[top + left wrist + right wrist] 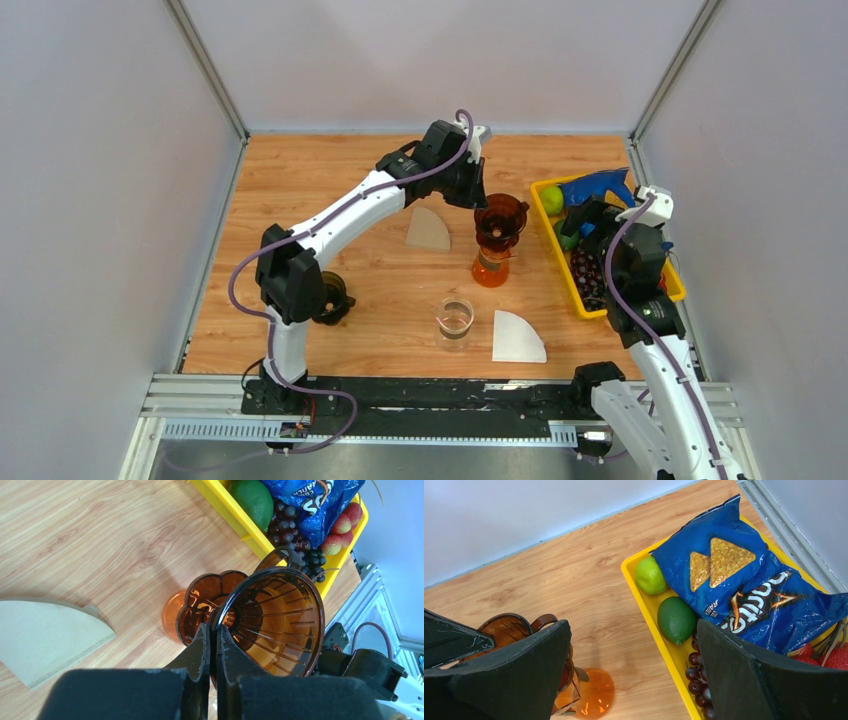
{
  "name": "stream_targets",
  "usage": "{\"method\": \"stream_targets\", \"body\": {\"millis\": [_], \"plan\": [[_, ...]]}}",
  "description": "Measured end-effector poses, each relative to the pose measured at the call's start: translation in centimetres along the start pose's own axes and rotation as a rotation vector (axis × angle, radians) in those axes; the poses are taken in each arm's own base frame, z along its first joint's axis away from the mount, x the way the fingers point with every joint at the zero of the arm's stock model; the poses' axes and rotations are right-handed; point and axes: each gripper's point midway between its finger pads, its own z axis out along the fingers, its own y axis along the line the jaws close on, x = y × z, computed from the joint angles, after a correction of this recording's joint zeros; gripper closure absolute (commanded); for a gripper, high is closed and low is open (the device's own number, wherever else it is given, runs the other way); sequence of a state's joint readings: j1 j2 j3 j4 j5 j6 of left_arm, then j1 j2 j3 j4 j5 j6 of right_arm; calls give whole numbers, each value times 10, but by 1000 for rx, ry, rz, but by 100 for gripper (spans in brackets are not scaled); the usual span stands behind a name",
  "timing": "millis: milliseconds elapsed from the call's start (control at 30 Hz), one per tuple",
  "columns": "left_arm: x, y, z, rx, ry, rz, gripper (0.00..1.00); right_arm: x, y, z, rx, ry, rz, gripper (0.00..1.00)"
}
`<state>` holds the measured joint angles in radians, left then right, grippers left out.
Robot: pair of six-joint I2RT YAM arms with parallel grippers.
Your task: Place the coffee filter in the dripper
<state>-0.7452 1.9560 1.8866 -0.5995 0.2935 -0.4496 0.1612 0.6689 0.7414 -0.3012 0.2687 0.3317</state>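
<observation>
The left jaws pinch the amber dripper [280, 615] at its rim; the right jaws hang spread over the yellow tray [670, 652], nearer the white coffee filter [518, 338] lying flat on the tabletop [350, 330] to their left.

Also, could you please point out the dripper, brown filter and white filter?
dripper [280, 625], left wrist view, ribbed inner wall
brown filter [428, 231], top view, its middle
white filter [518, 339], top view, its middle

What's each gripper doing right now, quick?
Left gripper: closed on the rim of the dripper.
Right gripper: open, holding nothing, above the yellow tray.
</observation>
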Motion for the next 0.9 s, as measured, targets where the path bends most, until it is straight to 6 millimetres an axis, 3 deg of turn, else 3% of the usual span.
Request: {"method": "stream_targets", "body": {"millis": [633, 900], "plan": [[13, -8, 8, -7, 47, 17, 96, 6, -1, 4, 9, 19, -5, 0], [19, -4, 7, -36, 65, 15, 87, 6, -1, 4, 9, 19, -5, 0]]}}
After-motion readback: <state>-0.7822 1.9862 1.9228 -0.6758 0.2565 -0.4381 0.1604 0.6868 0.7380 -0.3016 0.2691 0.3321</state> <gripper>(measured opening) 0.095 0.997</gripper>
